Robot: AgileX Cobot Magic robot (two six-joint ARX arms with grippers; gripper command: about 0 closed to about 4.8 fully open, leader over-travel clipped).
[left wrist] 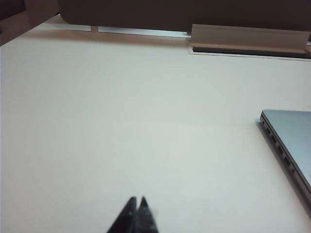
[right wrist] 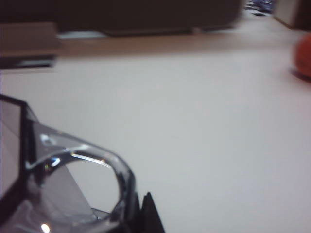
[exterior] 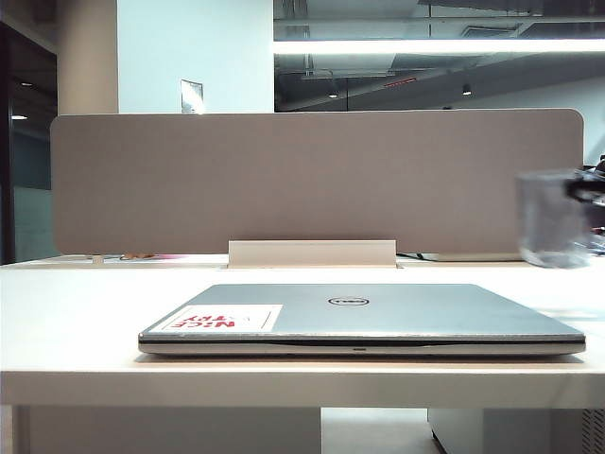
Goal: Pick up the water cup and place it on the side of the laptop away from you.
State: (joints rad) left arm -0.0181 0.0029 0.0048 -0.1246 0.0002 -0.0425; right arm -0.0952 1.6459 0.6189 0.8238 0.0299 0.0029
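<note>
The right end effector (right wrist: 129, 213) grips the water cup (exterior: 553, 219) aloft; the left end effector (left wrist: 137, 204) is closed, empty.

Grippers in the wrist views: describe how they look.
The left gripper shows two black, tapering fingertips ending in points. Of the right gripper one black pointed fingertip and a dark flat part at the frame's edge show. No cables or markings are visible on either.

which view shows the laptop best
The exterior view: the whole closed laptop lies centred on the table, logo and sticker visible. The left wrist view catches only one side edge; the right wrist view shows none of it.
</note>
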